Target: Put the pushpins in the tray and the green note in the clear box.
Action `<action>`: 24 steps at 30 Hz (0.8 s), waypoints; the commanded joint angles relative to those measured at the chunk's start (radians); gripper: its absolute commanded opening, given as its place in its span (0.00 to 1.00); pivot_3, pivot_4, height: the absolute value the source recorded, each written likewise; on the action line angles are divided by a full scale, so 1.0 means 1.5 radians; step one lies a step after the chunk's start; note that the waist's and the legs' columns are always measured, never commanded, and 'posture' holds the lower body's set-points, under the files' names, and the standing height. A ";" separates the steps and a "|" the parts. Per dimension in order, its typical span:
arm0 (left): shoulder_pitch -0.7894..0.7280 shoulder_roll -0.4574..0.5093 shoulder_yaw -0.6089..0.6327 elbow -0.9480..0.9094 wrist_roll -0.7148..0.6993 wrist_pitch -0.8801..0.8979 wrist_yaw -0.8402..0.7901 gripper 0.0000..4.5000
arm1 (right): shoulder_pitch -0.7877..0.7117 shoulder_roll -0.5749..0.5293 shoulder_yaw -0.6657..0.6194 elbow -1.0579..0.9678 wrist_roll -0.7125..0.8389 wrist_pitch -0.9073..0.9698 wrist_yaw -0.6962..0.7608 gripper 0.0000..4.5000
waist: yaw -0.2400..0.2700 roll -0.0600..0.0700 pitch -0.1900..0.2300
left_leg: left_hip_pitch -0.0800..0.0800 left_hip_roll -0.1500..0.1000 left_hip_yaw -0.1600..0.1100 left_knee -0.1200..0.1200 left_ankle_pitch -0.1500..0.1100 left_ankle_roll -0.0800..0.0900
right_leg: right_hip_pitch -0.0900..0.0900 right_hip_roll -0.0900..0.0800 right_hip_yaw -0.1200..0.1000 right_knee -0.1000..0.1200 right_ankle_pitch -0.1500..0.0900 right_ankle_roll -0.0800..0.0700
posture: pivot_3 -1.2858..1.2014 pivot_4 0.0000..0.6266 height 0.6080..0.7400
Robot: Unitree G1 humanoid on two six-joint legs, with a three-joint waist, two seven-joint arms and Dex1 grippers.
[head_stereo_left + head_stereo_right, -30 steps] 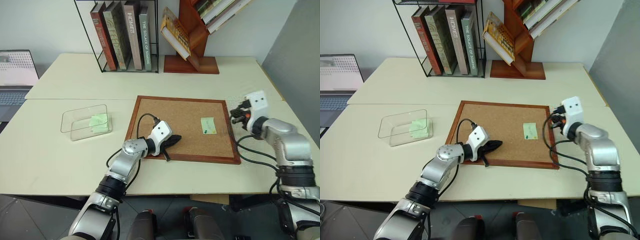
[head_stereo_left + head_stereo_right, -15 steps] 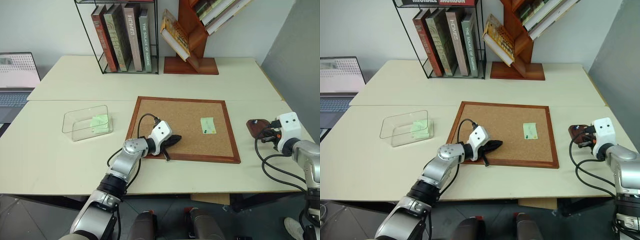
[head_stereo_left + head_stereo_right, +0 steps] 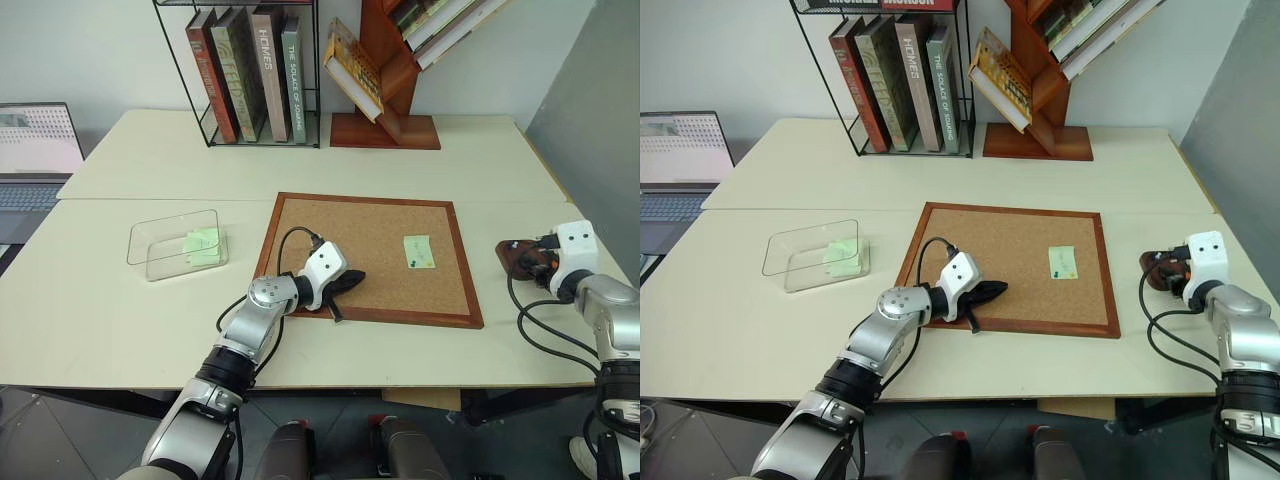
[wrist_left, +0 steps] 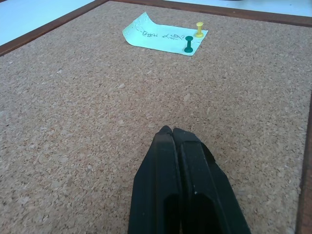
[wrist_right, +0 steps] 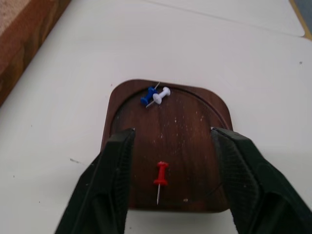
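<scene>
A small dark wooden tray (image 5: 195, 146) sits on the table right of the corkboard (image 3: 370, 230). In it lie a red pushpin (image 5: 161, 175), a blue pushpin (image 5: 147, 96) and a white one (image 5: 162, 94). My right gripper (image 5: 170, 132) hovers open over the tray, one finger to each side of the red pin. A green note (image 3: 418, 251) is pinned to the corkboard by a green pin (image 4: 188, 44) and a yellow pin (image 4: 199, 29). My left gripper (image 4: 171, 130) rests shut on the cork, well short of that note. The clear box (image 3: 150, 262) at the left holds another green note (image 3: 203, 243).
A wire rack of books (image 3: 250, 70) and a wooden slanted bookshelf (image 3: 385, 90) stand at the back of the table. A laptop (image 3: 35, 150) sits at the far left. Black cables (image 3: 540, 330) hang off the right arm near the table's right edge.
My right gripper has swung from the corkboard's right edge out to the right and down over the tray. The left arm has stayed put.
</scene>
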 commanded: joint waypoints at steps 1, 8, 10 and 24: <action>0.019 0.001 -0.018 0.011 0.017 0.013 -0.006 0.00 | -0.006 0.004 -0.046 -0.105 0.053 -0.052 0.026 0.59 | 0.000 0.000 0.000 | 0.000 0.000 0.000 0.000 0.000 0.000 | 0.000 0.000 0.000 0.000 0.000 0.000 | 0.52 0.24 1.00; 0.020 0.005 -0.018 0.011 0.017 0.013 -0.011 0.00 | 0.096 0.039 0.056 -0.274 0.099 -0.091 0.135 0.59 | 0.000 0.000 0.000 | 0.000 0.001 -0.002 -0.001 0.000 0.000 | 0.001 0.001 -0.001 -0.001 0.000 0.000 | 0.52 0.24 1.00; 0.018 0.005 -0.017 0.013 0.017 0.013 -0.012 0.00 | 0.104 0.055 0.085 -0.282 0.090 -0.091 0.129 0.59 | -0.001 0.000 0.000 | 0.000 0.001 -0.001 0.000 0.000 0.000 | 0.001 0.001 0.000 -0.001 0.000 0.000 | 0.52 0.24 1.00; 0.024 0.012 -0.015 0.003 0.020 0.015 -0.010 0.00 | 0.045 0.136 0.174 -0.127 0.020 -0.170 0.098 0.59 | -0.001 0.000 0.000 | 0.000 0.001 -0.001 0.000 0.000 0.000 | 0.000 -0.002 -0.001 -0.001 -0.001 -0.002 | 0.52 0.24 1.00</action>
